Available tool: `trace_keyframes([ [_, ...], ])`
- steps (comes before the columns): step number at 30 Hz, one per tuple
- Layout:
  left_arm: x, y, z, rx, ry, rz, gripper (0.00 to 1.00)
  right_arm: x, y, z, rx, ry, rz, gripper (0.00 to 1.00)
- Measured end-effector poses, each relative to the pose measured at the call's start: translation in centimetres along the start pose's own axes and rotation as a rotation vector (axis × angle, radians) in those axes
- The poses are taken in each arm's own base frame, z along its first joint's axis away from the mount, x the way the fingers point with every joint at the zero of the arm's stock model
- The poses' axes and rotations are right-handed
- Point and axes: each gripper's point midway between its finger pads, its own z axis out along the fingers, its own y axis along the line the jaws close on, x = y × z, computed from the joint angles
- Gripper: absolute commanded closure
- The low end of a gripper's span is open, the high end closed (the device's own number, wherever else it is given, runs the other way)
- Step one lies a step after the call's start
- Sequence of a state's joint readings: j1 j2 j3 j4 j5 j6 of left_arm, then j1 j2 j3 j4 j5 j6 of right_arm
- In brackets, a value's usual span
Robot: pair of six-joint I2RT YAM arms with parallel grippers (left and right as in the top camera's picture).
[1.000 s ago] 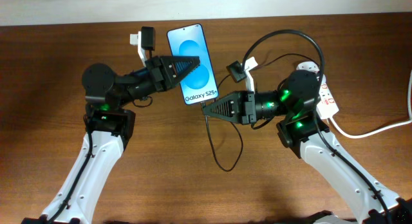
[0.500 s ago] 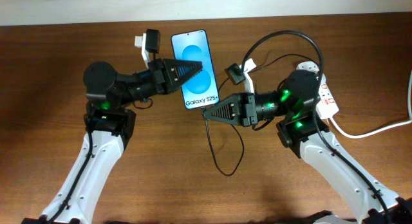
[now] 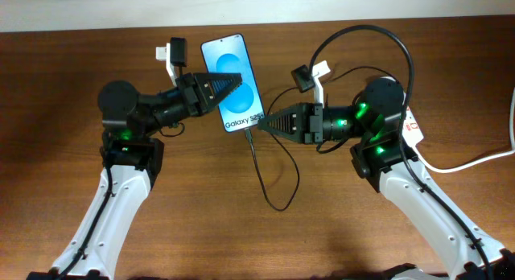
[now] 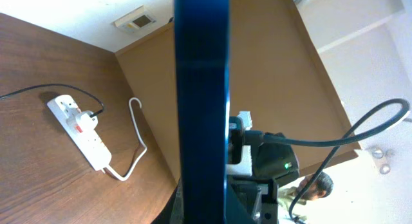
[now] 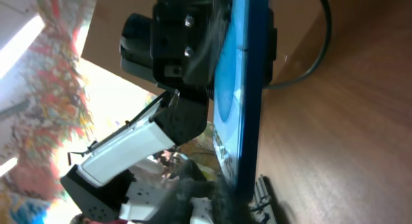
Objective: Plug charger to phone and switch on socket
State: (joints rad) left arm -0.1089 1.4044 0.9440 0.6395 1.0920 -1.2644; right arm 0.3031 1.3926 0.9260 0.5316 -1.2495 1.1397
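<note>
Brown wooden table point(image 3: 193, 224), overhead view. The phone point(image 3: 229, 55) lies at 12 o'clock of the table centre, its blue screen up and its lower edge turned toward 5 o'clock. The left gripper point(image 3: 239, 77) reaches in from 9 o'clock, its fingers clamped across the phone. The right gripper point(image 3: 261, 127) comes from 3 o'clock, its fingers starting to open beside the connector end of the charger point(image 3: 259, 171), right at the phone's lower edge. From there the thin black cable drops toward 6 o'clock, loops, and climbs back under the right arm. The socket point(image 3: 413, 129) sits at 3 o'clock, mostly hidden by that arm; its white cord point(image 3: 471, 160) leaves toward the right edge.

Left wrist view. The phone point(image 4: 201, 89) appears edge-on as a dark blue vertical band through the centre. At 9 o'clock of it, well apart, the socket point(image 4: 80, 124) rests on the table with the charger point(image 4: 32, 92) plugged into it and the white cord point(image 4: 135, 153) curling away. The right arm point(image 4: 270, 166) shows at 4 o'clock.

Right wrist view. The phone point(image 5: 232, 89) is seen nearly edge-on, screen facing 9 o'clock, with the left arm point(image 5: 129, 147) behind it. The fingers at the bottom edge are too blurred to tell their grip here.
</note>
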Motion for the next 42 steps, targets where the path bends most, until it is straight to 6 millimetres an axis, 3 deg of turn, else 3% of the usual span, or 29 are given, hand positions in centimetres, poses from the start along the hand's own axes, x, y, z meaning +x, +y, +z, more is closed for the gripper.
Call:
trace_keyframes([
  [3,0.0,0.0,0.0,-0.001,0.001,0.025,1.00,0.1,0.0,0.0,0.002,0.009,-0.007,0.64],
  [5,0.8,1.8,0.0,-0.056,0.025,-0.028,1.00,0.5,0.1,0.0,-0.006,0.031,-0.019,0.58],
  [6,1.4,3.2,-0.2,-0.111,0.035,-0.089,1.00,0.7,0.2,-0.1,-0.014,0.045,-0.031,0.50],
  [7,2.7,6.4,-0.8,-0.218,0.041,-0.194,1.00,0.9,0.3,-0.1,-0.021,0.057,-0.048,0.40],
  [9,4.3,10.9,-2.2,-0.402,0.019,-0.259,1.00,1.2,0.2,-0.1,-0.023,0.071,-0.079,0.28],
  [11,4.6,12.7,-3.0,-0.495,0.004,-0.241,1.00,1.6,-0.3,-0.1,-0.011,0.084,-0.071,0.20],
  [14,4.4,14.7,-3.8,-0.584,-0.006,-0.164,1.00,3.2,-2.8,-0.4,0.058,0.110,0.001,0.08],
  [16,5.0,17.8,-3.7,-0.617,0.027,-0.171,1.00,4.7,-4.8,-0.9,0.129,0.128,0.053,0.03],
  [17,6.2,21.0,-3.9,-0.658,0.068,-0.214,1.00,5.0,-5.5,-1.2,0.152,0.128,0.040,0.02],
  [19,7.3,23.3,-4.1,-0.689,0.106,-0.226,0.99,6.1,-7.6,-2.2,0.256,0.128,0.109,0.02],
  [22,7.2,24.0,-4.4,-0.715,0.115,-0.172,0.96,7.9,-12.7,-4.7,0.563,0.105,0.221,0.02],
  [26,6.4,25.2,-5.3,-0.794,0.090,-0.102,0.96,8.7,-18.1,-10.1,1.002,0.059,0.231,0.02],
  [30,7.2,27.3,-5.9,-0.845,0.106,-0.117,0.96,8.4,-19.3,-12.3,1.150,0.030,0.208,0.02],
  [36,9.1,30.4,-6.6,-0.897,0.154,-0.163,0.93,8.3,-19.5,-12.6,1.170,0.028,0.201,0.02],
  [42,9.2,30.8,-7.0,-0.922,0.155,-0.167,0.89,8.3,-19.5,-12.7,1.173,0.027,0.201,0.02],
])
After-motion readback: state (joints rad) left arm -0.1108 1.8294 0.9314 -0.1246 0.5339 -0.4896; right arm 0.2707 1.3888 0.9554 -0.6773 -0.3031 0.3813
